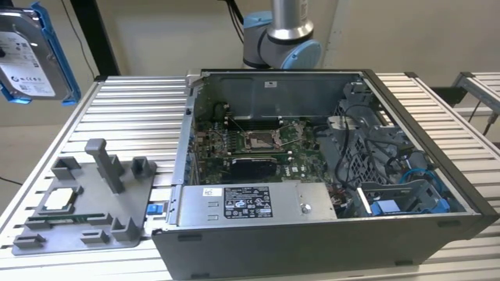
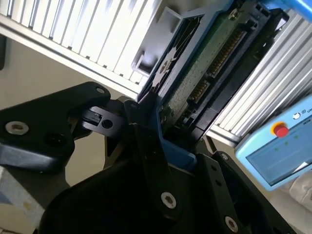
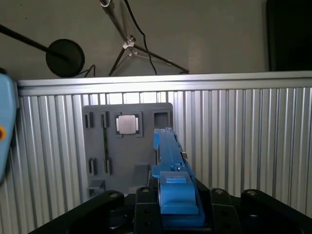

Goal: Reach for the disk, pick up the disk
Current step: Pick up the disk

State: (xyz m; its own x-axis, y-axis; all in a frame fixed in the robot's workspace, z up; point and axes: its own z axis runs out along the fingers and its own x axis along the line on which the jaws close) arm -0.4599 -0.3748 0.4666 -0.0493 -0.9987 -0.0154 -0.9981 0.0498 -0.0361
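Aloft, end effector (image 3: pixel 176 207) clamped on the disk (image 1: pixel 27 58), high over grey fixture (image 1: pixel 86 199).

The disk (image 1: pixel 17 23) is shiny silver metal, with a white paper label (image 1: pixel 23 67) and smooth blue plastic rails (image 1: pixel 61 58). The table (image 1: pixel 140 117) is ribbed, shiny metal. The grey fixture (image 1: pixel 125 199) looks like dull plastic.

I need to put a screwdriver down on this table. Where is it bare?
Bare slats lie on the exterior view's left, between the grey fixture and the table far edge, beside the computer case. A narrower strip runs along the case's other side. The fixture and the case's inside are crowded. The gripper holds the disk aloft.
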